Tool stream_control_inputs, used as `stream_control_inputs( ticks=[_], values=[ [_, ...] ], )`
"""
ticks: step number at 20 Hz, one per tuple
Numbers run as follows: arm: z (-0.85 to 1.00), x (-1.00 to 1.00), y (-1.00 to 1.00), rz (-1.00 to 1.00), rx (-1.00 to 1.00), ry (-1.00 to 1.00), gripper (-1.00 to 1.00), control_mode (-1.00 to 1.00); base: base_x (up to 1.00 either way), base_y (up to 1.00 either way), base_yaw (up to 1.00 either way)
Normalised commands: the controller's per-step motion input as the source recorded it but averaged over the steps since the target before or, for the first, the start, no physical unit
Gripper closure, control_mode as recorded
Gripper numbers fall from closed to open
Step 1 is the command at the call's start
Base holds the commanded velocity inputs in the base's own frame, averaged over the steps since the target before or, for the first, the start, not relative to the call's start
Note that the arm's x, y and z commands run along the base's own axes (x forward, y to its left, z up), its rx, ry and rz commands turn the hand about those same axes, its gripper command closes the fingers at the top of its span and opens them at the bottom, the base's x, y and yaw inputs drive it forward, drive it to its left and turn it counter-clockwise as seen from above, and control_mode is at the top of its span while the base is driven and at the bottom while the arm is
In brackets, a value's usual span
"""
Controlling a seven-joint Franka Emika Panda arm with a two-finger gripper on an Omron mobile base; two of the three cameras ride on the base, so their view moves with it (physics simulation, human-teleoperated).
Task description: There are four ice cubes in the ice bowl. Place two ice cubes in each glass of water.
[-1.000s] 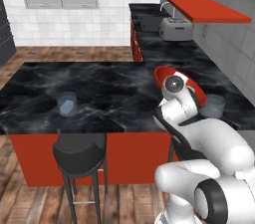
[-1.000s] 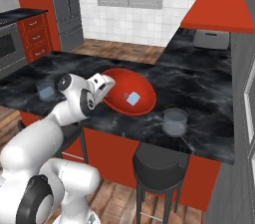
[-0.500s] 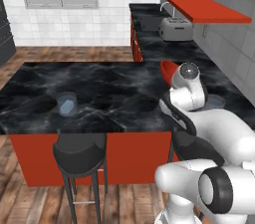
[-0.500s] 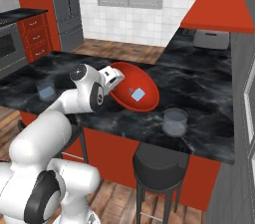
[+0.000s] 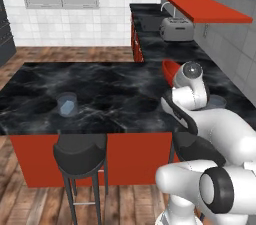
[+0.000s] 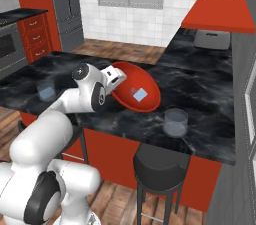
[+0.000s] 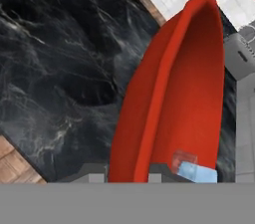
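The red ice bowl (image 6: 145, 81) stands tilted on the black counter, its left rim raised. My gripper (image 6: 117, 78) is shut on that rim. In the hand view the rim of the ice bowl (image 7: 169, 93) runs down between my gripper (image 7: 128, 175) fingertips. One pale-blue ice cube (image 6: 140, 94) lies inside the bowl, and the hand view shows an ice cube (image 7: 198, 172) low against the inner wall. One glass of water (image 6: 175, 121) stands near the counter's front edge, right of the bowl. The other glass (image 6: 46, 90) is far to the left. My arm hides most of the ice bowl (image 5: 169, 69).
A silver toaster (image 5: 176, 29) sits on the back counter under a red shelf (image 5: 205, 6). Black stools (image 5: 80, 151) (image 6: 161, 161) stand in front of the island. The left glass (image 5: 67, 104) stands alone on a wide stretch of counter.
My hand has swung right and slightly up along the bowl's left rim. The bowl has shifted a little right and now stands more tilted.
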Motion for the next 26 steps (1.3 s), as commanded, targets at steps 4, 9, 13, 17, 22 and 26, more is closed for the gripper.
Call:
stream_control_inputs(
  ticks=[4, 9, 13, 17, 22, 26],
  values=[
    [0.0, 0.1, -0.08, -0.07, 0.0, -0.07, 1.0, -1.0, 0.0, 0.0, 0.0],
    [0.0, 0.06, -0.07, -0.12, 0.05, -0.09, 1.0, -1.0, 0.0, 0.0, 0.0],
    [0.0, 0.0, -0.22, -0.12, 0.09, -0.06, 1.0, -1.0, 0.0, 0.0, 0.0],
    [0.0, 0.16, -0.28, -0.11, 0.09, -0.04, 1.0, -1.0, 0.0, 0.0, 0.0],
    [0.09, 0.18, -0.17, -0.08, 0.06, -0.02, 1.0, -1.0, 0.0, 0.0, 0.0],
    [0.11, 0.32, -0.04, -0.07, 0.01, -0.01, 1.0, -1.0, 0.0, 0.0, 0.0]
  ],
)
